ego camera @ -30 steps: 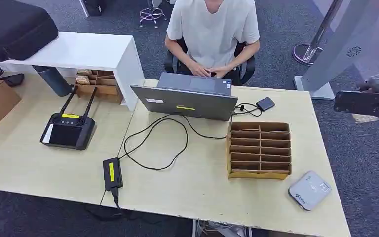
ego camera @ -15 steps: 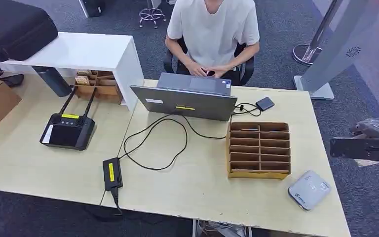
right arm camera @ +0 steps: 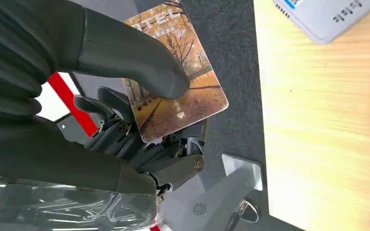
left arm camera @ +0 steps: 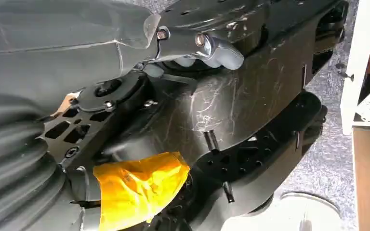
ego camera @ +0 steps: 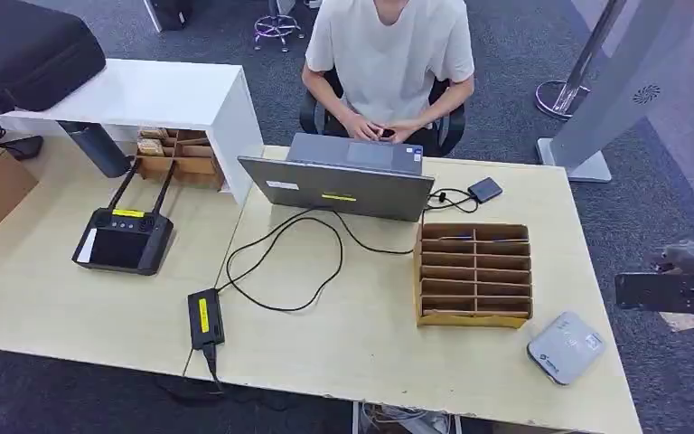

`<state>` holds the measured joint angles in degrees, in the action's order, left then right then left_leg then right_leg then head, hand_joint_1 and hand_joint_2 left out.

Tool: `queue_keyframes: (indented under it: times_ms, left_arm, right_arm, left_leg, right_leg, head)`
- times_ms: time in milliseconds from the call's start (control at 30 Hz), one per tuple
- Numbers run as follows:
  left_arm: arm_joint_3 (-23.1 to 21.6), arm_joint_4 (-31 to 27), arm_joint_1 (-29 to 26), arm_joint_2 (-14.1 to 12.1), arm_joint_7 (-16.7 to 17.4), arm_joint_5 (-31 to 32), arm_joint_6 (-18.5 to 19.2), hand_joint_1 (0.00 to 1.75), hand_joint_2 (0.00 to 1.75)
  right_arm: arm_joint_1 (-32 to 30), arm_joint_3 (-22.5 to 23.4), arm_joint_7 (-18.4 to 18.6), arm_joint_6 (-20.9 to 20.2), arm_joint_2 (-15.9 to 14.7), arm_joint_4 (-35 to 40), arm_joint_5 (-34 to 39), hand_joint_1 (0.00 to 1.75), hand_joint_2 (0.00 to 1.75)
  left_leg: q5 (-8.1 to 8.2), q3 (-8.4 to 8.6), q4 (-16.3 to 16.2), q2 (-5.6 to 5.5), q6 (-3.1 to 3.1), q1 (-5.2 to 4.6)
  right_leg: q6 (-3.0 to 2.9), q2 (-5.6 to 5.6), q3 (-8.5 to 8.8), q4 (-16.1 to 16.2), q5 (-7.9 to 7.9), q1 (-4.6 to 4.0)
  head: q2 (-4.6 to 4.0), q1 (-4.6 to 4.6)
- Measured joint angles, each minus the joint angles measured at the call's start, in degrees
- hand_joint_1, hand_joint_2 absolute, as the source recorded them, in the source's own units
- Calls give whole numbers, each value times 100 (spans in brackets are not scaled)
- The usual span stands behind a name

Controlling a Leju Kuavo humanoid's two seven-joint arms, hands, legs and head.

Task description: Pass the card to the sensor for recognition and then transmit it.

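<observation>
My right hand (ego camera: 684, 282) hovers off the table's right edge, above the carpet and a little beyond the grey-white card sensor (ego camera: 567, 346). In the right wrist view this hand (right arm camera: 107, 72) pinches a hotel card (right arm camera: 185, 94) printed with an autumn tree scene, the thumb pressed on its face and the fingers behind it. A corner of the sensor (right arm camera: 327, 17) lies on the wooden table just past the card. My left hand (left arm camera: 125, 43) hangs beside my dark body with nothing in it.
A cardboard divider box (ego camera: 474, 274) stands beside the sensor. Behind it a person (ego camera: 389, 54) sits at a laptop (ego camera: 339, 185), with a cable, a power brick (ego camera: 205, 316) and a small black drive (ego camera: 485, 190). A black controller (ego camera: 122, 240) lies at left. A grey stand (ego camera: 610, 99) rises at back right.
My right hand with the card has come down along the table's right edge, from level with the laptop to just above the sensor's level. Everything on the table has stayed still.
</observation>
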<state>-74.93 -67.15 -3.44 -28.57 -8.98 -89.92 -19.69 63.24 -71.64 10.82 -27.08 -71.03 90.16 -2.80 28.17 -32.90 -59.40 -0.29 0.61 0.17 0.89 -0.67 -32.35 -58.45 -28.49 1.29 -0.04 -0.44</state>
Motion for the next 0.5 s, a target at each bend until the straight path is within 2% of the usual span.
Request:
queue_keyframes:
  times_ms: [200,333,500]
  left_arm:
    - [0,178,128,94,87,11,55,0,175]
    - [-63,221,166,100,81,42,66,0,175]
    - [-90,223,248,107,100,37,31,0,175]
  right_arm:
    - [-377,-208,-26,518,-122,96,162,175,175]
    - [-894,-212,-105,898,-151,96,199,175,175]
    - [-1438,-149,-74,979,-74,101,179,175,175]
  left_leg:
    - [0,-1,0,-1,0,0]
    - [0,-5,1,-4,0,0]
    - [0,-5,1,-6,0,1]
  right_leg:
    - [0,1,1,0,0,-1]
    - [1,-3,2,0,-1,-1]
    - [1,-7,2,0,-1,-1]
  head:
    - [0,0]
    - [2,-2]
    - [0,-2]
